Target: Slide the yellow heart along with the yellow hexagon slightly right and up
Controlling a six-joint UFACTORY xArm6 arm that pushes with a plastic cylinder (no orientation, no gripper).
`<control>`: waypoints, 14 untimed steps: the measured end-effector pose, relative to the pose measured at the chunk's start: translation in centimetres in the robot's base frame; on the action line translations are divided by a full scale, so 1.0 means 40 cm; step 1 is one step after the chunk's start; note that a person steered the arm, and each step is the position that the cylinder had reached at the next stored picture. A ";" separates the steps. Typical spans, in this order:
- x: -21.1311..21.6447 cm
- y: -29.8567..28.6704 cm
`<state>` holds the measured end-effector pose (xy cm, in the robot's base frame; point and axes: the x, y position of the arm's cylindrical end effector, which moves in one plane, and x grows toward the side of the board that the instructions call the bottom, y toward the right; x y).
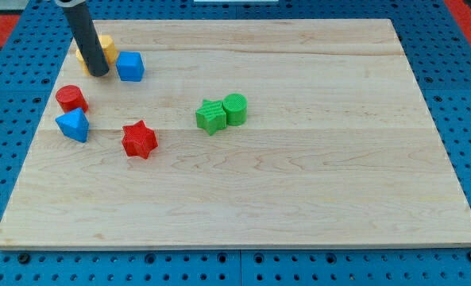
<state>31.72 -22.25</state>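
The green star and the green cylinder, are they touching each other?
Touching. In the camera view the green star presses against the green cylinder on its right; no board shows between them.

Pale wooden board [299, 199], blue pegboard [457, 95] surround

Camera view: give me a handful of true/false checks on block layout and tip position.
1. My tip sits at the view's top left, right against the yellow blocks. True.
2. The blue cube lies left of the tip. False: it lies just to the tip's right.
3. The two green blocks touch each other near the board's middle. True.
4. The red star sits at the view's right edge. False: it is in the left half, below the blue cube.
5. The red cylinder is above the blue wedge-like block in the view. True.
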 end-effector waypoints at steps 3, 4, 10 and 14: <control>0.026 -0.118; -0.044 -0.116; -0.179 0.024; -0.061 -0.035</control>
<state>29.29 -23.64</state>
